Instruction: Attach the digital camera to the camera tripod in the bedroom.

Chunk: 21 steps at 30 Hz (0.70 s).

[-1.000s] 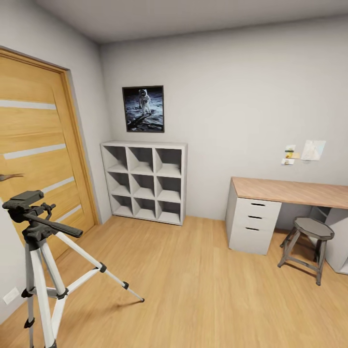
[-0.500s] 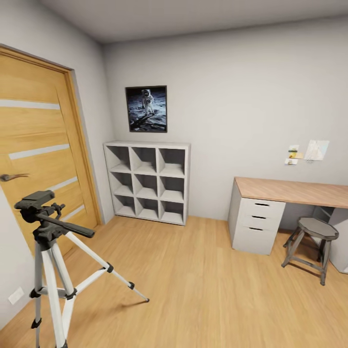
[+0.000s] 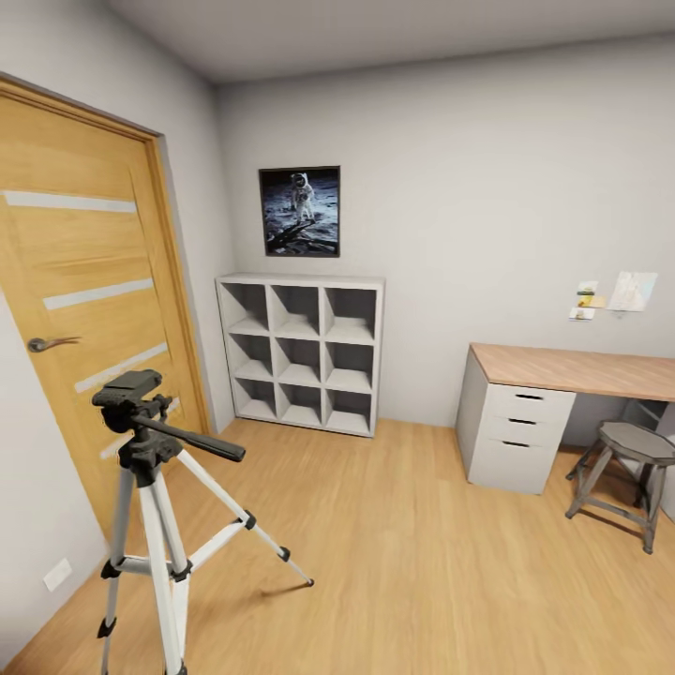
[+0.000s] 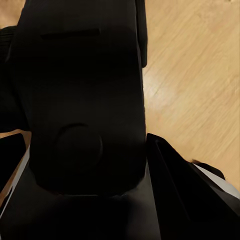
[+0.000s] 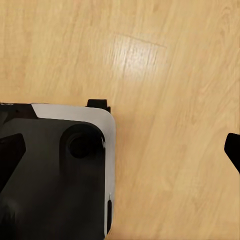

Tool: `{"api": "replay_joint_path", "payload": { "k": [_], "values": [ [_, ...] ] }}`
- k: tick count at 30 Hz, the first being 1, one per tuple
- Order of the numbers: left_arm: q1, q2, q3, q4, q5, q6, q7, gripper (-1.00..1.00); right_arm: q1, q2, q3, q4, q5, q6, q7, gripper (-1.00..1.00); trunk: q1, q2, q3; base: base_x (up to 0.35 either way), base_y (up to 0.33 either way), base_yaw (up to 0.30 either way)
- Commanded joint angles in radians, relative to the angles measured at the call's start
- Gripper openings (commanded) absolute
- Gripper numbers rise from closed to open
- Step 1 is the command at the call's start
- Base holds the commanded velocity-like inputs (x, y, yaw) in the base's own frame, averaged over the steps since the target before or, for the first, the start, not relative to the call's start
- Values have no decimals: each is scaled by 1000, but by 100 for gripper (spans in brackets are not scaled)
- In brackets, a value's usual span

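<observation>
The camera tripod [image 3: 150,497] stands on the light wood floor at the left of the head view, in front of the wooden door [image 3: 84,300]. Its legs are silver; the black head [image 3: 131,389] is bare and its pan handle points right. In the left wrist view a black boxy body, the digital camera [image 4: 85,75], sits between the fingers of my left gripper [image 4: 85,145], which is shut on it. My right gripper [image 5: 120,150] hangs open over bare floor, with its fingertips [image 5: 232,150] far apart.
White cube shelves [image 3: 305,352] stand against the far wall under the astronaut poster [image 3: 300,211]. A wood-topped desk [image 3: 572,370] with drawers and a grey stool [image 3: 628,478] are at the right. My own base [image 5: 60,175] shows under the right wrist.
The whole head view has swung left, so tripod, shelves and desk sit further right in the picture. Nothing in the room itself has moved.
</observation>
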Motion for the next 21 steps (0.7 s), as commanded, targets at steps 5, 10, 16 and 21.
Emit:
{"api": "replay_joint_path", "payload": {
  "k": [5,10,16,21],
  "values": [
    [-1,0,-1,2,4,-3,-6,-100,-1,-1,-9,3,8,-6,2,100,0,-2,-2,0,322,0],
    [-1,0,-1,2,4,-3,-6,-100,-1,-1,-9,3,8,-6,2,100,0,-2,-2,0,319,0],
    [-1,0,-1,2,4,-3,-6,-100,-1,-1,-9,3,8,-6,2,100,0,-2,-2,0,308,0],
    [-1,0,-1,1,4,-3,-6,-100,-1,-1,-9,3,8,-6,2,100,0,-2,-2,0,288,0]
  ]
}}
